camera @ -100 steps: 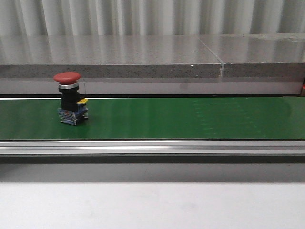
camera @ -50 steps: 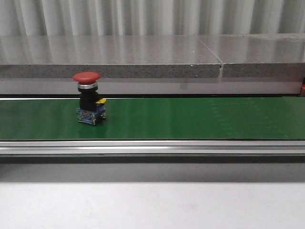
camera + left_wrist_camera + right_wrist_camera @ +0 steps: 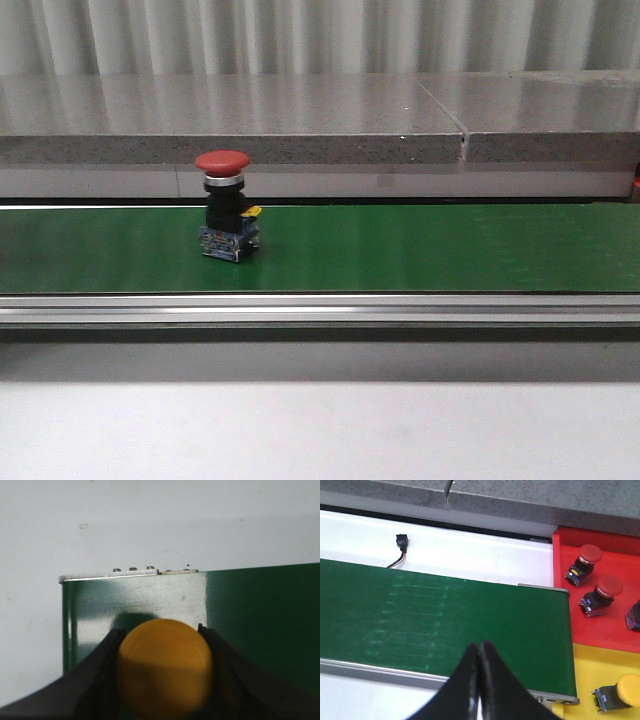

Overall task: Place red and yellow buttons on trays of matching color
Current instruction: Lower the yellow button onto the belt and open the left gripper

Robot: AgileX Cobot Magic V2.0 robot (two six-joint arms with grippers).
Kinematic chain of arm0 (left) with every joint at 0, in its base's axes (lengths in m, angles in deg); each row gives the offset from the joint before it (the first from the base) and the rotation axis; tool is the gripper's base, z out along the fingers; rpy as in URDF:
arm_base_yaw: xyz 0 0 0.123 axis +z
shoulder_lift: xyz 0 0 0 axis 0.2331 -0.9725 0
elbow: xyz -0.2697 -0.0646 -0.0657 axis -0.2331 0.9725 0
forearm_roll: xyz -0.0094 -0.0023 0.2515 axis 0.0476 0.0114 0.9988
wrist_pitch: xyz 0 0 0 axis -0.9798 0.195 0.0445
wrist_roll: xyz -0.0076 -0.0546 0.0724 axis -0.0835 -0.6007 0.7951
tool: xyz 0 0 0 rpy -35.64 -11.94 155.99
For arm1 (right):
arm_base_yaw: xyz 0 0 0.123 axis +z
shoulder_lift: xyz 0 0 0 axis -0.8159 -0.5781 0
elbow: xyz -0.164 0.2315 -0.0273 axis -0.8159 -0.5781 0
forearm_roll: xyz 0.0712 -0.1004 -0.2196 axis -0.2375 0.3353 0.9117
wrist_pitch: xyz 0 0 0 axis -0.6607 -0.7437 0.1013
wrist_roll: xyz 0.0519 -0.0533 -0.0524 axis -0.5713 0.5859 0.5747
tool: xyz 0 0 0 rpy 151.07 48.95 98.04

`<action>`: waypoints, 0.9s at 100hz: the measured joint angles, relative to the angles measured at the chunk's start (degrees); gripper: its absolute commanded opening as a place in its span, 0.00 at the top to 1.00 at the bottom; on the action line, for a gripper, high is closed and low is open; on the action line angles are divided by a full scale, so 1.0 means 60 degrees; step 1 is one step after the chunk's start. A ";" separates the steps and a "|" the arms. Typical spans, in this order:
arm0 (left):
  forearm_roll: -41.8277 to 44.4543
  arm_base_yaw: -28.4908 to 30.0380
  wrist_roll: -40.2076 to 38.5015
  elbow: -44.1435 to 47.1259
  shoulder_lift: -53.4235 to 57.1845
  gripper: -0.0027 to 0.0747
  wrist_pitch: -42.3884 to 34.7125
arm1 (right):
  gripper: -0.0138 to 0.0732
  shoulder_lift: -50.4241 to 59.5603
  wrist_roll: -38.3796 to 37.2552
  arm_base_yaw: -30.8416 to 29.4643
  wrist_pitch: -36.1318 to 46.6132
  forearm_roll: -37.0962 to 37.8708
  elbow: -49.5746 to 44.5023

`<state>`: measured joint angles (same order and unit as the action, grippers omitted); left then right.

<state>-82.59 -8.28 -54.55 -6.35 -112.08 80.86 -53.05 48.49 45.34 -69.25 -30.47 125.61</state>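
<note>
While a red button [image 3: 224, 212] stands upright on the green belt [image 3: 420, 250], left of centre in front view, neither arm shows there. L gripper [image 3: 162, 672]: fingers clamped on a yellow button [image 3: 165, 667], its cap filling the gap, held over the belt's end. R gripper [image 3: 479, 680]: fingers pressed together, nothing between, over the belt's near edge. Beside that belt end: red tray [image 3: 615, 630] w/ red-capped buttons [image 3: 585, 562], and yellow tray [image 3: 600, 670] w/ one yellow-capped button [image 3: 620, 692]. Trays touch edge to edge.
</note>
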 measured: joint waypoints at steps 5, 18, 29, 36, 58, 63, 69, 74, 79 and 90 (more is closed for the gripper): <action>0.0000 -0.0101 0.0000 0.0221 0.0000 0.99 -0.0141 | 0.92 0.0000 0.0000 0.0000 0.0000 0.0000 0.0000; 0.0000 -0.0296 0.0000 0.0656 0.0000 0.99 -0.0428 | 0.92 0.0000 0.0000 0.0000 0.0000 0.0000 0.0000; 0.0000 -0.0424 0.0000 0.0858 0.0020 0.99 -0.0600 | 0.92 0.0000 0.0000 0.0000 0.0000 0.0000 0.0000; 0.0000 -0.0488 0.0000 0.0929 0.0039 0.99 -0.0702 | 0.92 0.0000 0.0000 0.0000 0.0000 0.0000 0.0000; -0.0052 -0.0584 0.0000 0.0956 0.0058 0.89 -0.0752 | 0.92 0.0000 0.0000 0.0000 0.0000 0.0000 0.0000; -0.0071 -0.0584 0.0000 0.0971 0.0058 0.77 -0.0752 | 0.92 0.0000 0.0000 0.0000 0.0000 0.0000 0.0000; -0.0071 -0.0584 0.0000 0.0971 0.0058 0.62 -0.0717 | 0.92 0.0000 0.0000 0.0000 0.0000 0.0000 0.0000; -0.0090 -0.0584 0.0000 0.0971 0.0058 0.47 -0.0697 | 0.92 0.0000 0.0000 0.0000 0.0000 0.0000 0.0000; -0.0090 -0.0584 0.0000 0.0971 0.0058 0.31 -0.0663 | 0.92 0.0000 0.0000 0.0000 0.0000 0.0000 0.0000; -0.0090 -0.0584 0.0000 0.0971 0.0058 0.05 -0.0581 | 0.92 0.0000 0.0000 0.0000 0.0000 0.0000 0.0000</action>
<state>-83.13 -11.79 -54.55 -0.53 -111.73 77.38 -53.05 48.49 45.34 -69.25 -30.47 125.61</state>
